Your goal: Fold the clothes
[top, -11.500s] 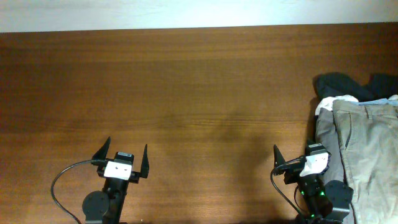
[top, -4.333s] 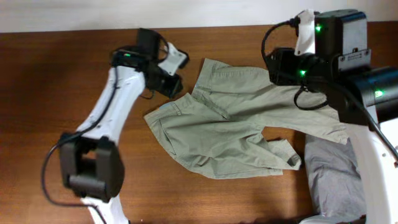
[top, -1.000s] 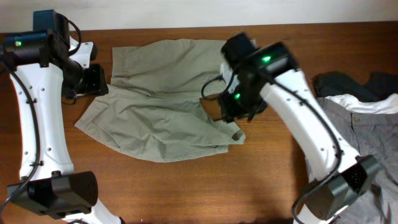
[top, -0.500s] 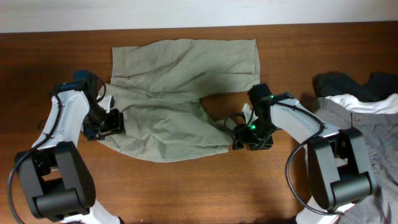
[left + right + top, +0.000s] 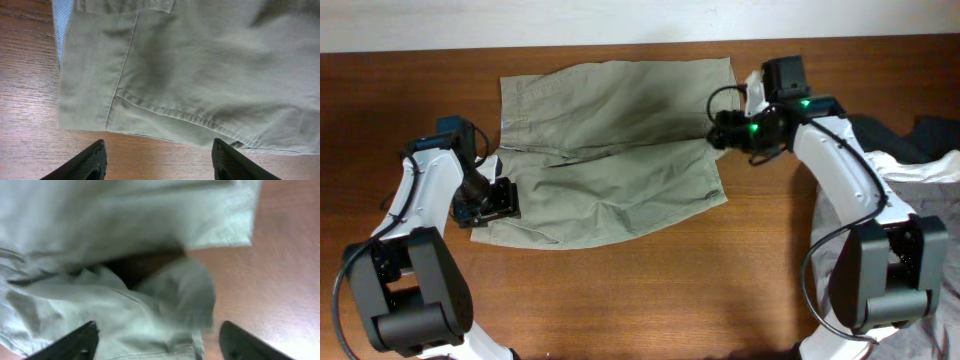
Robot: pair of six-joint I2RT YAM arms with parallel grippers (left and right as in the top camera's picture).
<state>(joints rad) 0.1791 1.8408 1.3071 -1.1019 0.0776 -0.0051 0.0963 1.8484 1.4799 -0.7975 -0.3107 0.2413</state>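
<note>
Well, my left tool point(image 5: 485, 203) hangs with fingers apart over the near left corner of the shorts point(image 5: 610, 150), which lie spread flat on the table point(image 5: 640, 300). My right tool point(image 5: 725, 130), also apart, hovers at their right edge, likely for a matching pinch.

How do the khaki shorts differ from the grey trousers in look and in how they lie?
The khaki shorts are olive-green; the grey trousers are grey. The shorts lie spread out mid-table, in full view; the trousers lie at the right edge, partly out of the picture. The left gripper and right gripper are at the shorts' edges, neither at the trousers. Both garments rest on the wooden table.
</note>
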